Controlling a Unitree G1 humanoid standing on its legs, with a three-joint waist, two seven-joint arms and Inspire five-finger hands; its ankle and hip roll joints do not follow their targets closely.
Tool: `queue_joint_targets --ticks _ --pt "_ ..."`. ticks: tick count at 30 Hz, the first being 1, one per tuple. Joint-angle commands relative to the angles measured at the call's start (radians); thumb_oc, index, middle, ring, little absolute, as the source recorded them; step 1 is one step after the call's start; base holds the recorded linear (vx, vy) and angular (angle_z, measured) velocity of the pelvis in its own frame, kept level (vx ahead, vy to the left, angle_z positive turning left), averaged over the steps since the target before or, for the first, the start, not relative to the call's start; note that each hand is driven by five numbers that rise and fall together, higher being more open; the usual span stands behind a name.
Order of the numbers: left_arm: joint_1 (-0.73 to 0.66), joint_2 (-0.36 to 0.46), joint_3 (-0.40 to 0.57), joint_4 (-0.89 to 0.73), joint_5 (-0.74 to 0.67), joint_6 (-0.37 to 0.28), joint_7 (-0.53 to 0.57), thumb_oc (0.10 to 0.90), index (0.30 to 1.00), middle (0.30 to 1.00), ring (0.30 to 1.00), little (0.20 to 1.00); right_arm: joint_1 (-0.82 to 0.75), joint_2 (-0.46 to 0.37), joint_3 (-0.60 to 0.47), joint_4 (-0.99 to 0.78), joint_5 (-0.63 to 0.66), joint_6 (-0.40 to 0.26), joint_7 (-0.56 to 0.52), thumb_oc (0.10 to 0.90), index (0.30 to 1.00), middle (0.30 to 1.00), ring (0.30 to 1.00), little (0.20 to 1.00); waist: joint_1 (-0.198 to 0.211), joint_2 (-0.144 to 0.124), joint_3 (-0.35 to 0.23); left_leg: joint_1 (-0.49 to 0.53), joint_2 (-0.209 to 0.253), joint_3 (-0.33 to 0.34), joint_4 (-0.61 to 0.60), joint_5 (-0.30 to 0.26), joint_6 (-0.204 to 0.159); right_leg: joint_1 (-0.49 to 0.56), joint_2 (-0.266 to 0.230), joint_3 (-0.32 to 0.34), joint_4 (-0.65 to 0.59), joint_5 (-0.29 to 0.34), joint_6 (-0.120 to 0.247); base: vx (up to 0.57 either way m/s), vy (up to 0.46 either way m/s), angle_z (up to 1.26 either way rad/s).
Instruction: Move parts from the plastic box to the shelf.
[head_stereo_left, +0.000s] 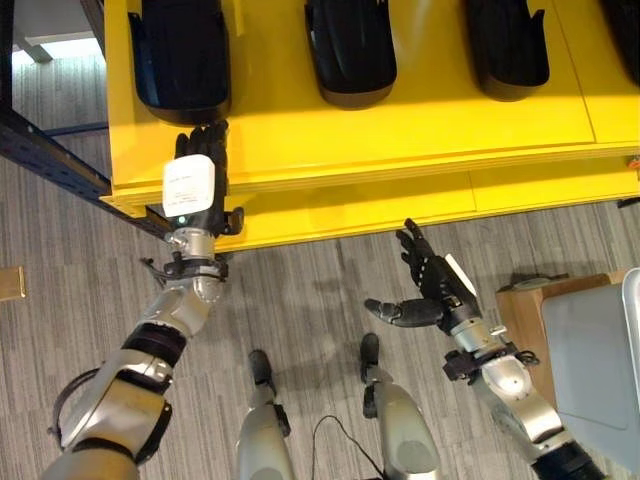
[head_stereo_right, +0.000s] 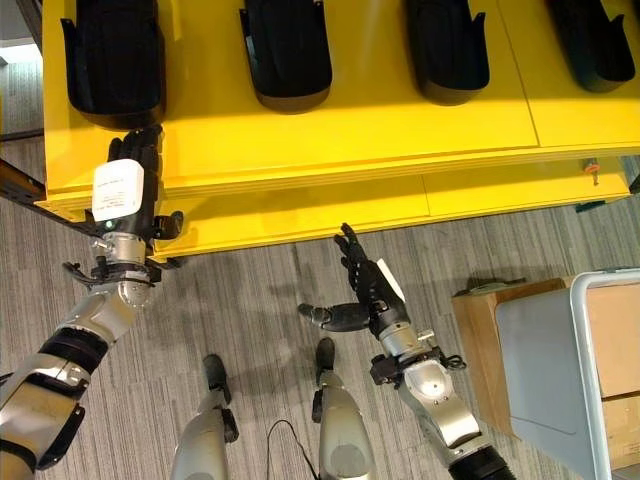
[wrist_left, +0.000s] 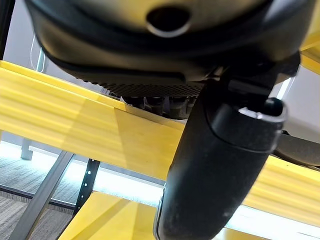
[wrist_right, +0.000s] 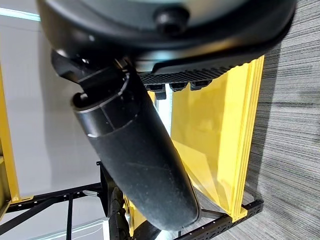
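While the yellow shelf (head_stereo_left: 400, 130) spans the upper part of the head views, four black parts (head_stereo_left: 350, 50) are seen lying on its top board in a row, well apart from one another. The left hand (head_stereo_left: 200, 175) is stretched over the shelf's front edge, just short of the leftmost black part (head_stereo_left: 180, 55); its fingers are laid out straight on the yellow board and nothing is held in them. A white cover is carried on the back of that hand. In the left wrist view the thumb (wrist_left: 220, 165) is seen extended, with the shelf's yellow edge beyond it.

The right hand (head_stereo_right: 365, 285) is held above the grey carpet (head_stereo_left: 300, 290), in front of the shelf and apart from it, with fingers spread and thumb stuck out sideways, empty. At the right edge a grey plastic box (head_stereo_right: 555, 375) is seen beside a brown cardboard box (head_stereo_right: 475, 320); what lies inside it cannot be told.
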Motion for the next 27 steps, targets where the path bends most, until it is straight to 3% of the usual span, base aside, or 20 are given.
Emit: queue_joint_targets --ticks 1,17,23,27 --pt "-0.065 0.037 -0.009 0.053 -0.05 -0.034 0.01 0.9 1.0 1.0 1.0 1.0 -0.002 -0.023 -0.058 -0.15 0.022 -0.123 0.002 0.9 1.0 1.0 1.0 1.0 -0.016 -0.018 -0.091 -0.056 0.051 -0.059 0.145 -0.082 -0.037 -0.038 -0.106 0.035 0.091 -0.008 0.102 0.0 0.0 0.0" --pt "-0.108 0.043 -0.052 0.116 -0.08 -0.051 -0.033 0.9 1.0 1.0 1.0 1.0 -0.003 -0.022 -0.058 -0.138 0.031 -0.121 0.003 0.9 1.0 1.0 1.0 1.0 -0.022 -0.013 -0.111 -0.05 0.046 -0.061 0.152 -0.085 -0.035 -0.026 -0.113 0.041 0.087 0.0 0.105 0.0 0.0 0.0" --pt "-0.012 0.013 -0.03 0.057 -0.087 -0.073 -0.06 0.9 1.0 1.0 1.0 1.0 -0.008 -0.014 -0.064 -0.133 0.026 -0.115 -0.001 0.9 1.0 1.0 1.0 1.0 -0.011 -0.007 -0.113 -0.033 0.043 -0.061 0.141 -0.083 -0.034 -0.009 -0.114 0.037 0.081 -0.001 0.102 0.0 0.0 0.0" --pt "0.189 -0.032 0.023 -0.128 -0.101 -0.123 -0.112 0.9 1.0 1.0 1.0 1.0 -0.007 0.003 -0.093 -0.113 0.005 -0.105 -0.013 0.9 1.0 1.0 1.0 1.0 0.015 0.008 -0.121 -0.004 0.042 -0.064 0.123 -0.081 -0.031 0.023 -0.118 0.028 0.071 -0.002 0.1 0.0 0.0 0.0"
